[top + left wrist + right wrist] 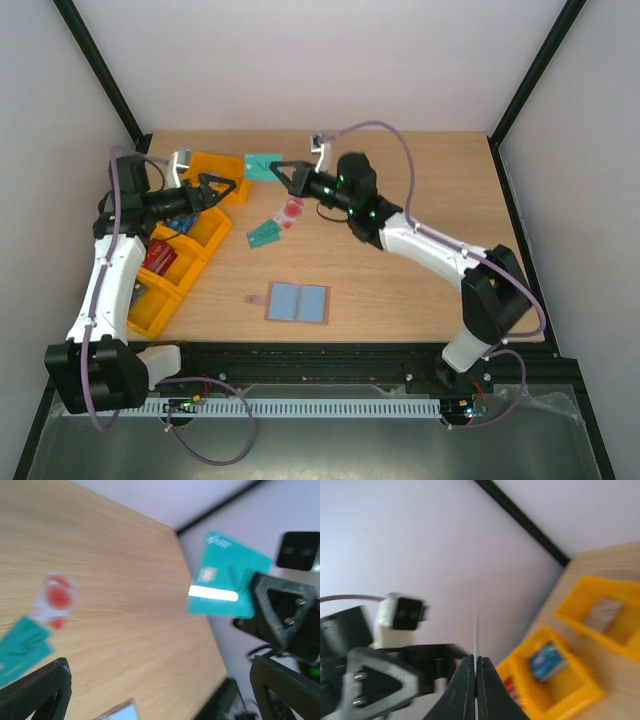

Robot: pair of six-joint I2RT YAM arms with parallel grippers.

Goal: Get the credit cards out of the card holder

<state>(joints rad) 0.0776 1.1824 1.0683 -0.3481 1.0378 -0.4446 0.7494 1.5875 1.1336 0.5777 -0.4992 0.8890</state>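
Observation:
The card holder lies open and flat near the table's front edge, grey-blue inside up; its corner shows in the left wrist view. My right gripper is shut on a teal-green credit card, held in the air at the back; the card faces the left wrist camera and shows edge-on between the right gripper jaws. A second teal card and a white-pink card with a red mark lie on the table. My left gripper is open and empty, just left of the held card.
Orange bins stand along the left side under the left arm, with a red item and a blue item in them. Black frame posts and pale walls close the back and sides.

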